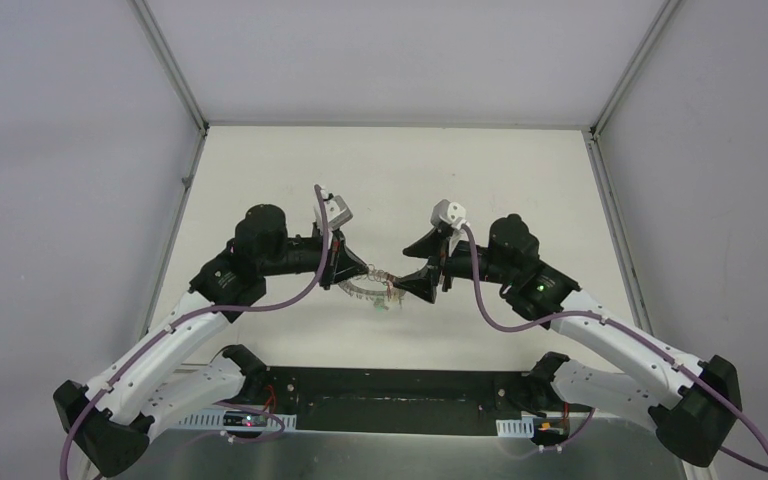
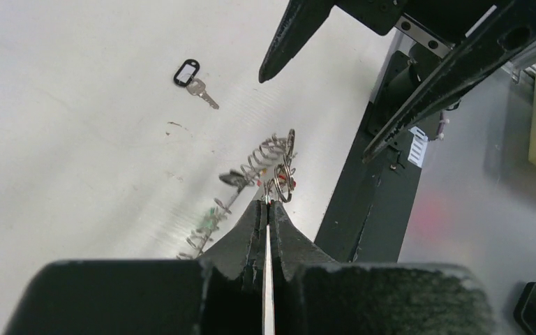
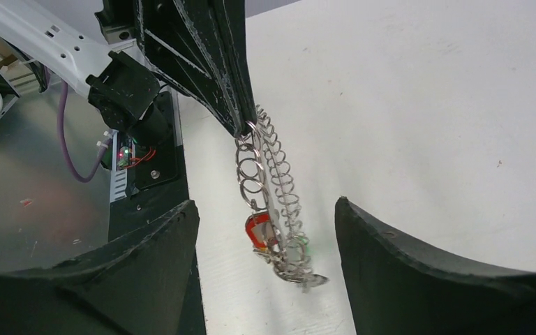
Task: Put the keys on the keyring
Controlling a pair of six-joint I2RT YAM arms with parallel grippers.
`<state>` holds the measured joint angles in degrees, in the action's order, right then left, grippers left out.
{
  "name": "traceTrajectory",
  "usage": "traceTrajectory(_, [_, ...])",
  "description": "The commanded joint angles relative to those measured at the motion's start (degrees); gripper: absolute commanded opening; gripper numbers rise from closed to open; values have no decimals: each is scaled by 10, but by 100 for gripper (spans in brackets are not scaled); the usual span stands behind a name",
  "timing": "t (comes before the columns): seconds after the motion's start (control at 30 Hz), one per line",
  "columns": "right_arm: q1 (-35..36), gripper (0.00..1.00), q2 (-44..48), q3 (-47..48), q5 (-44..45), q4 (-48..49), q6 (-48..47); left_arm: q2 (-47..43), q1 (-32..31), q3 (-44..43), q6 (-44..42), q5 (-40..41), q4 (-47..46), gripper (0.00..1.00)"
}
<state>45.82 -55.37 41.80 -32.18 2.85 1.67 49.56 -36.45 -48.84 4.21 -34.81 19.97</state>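
Observation:
My left gripper is shut on the rim of the keyring, a flat grey ring edged with small silver loops, and holds it off the table. A red-tagged key hangs low on the keyring, with a blur of green tag beside it. The black-tagged key lies alone on the white table. My right gripper is open, one finger on each side of the ring's lower end without touching it. From above, the left gripper and right gripper meet over the keyring.
The black base plate and the arm mounts run along the near edge. White walls with metal corner posts close in the table at the back and sides.

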Motion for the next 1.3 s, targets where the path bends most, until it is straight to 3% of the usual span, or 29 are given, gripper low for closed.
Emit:
traceTrajectory(0.0, [-1,72,22,12,-21,42,-35,-38,-8,23,-36,-31,-100,0])
traceTrajectory(0.3, [-1,63,15,23,-84,55,-49,-60,-13,51,-84,-86,-149,0])
traceTrajectory(0.8, [-1,44,-34,39,-147,117,11,-31,-47,58,-69,-100,-220,0])
traceTrajectory(1.0, [-1,24,-44,36,-161,127,26,-25,-56,56,-68,-93,-225,0])
traceTrajectory(1.27, [-1,6,-48,27,-158,127,23,-26,-60,59,-67,-91,-228,0])
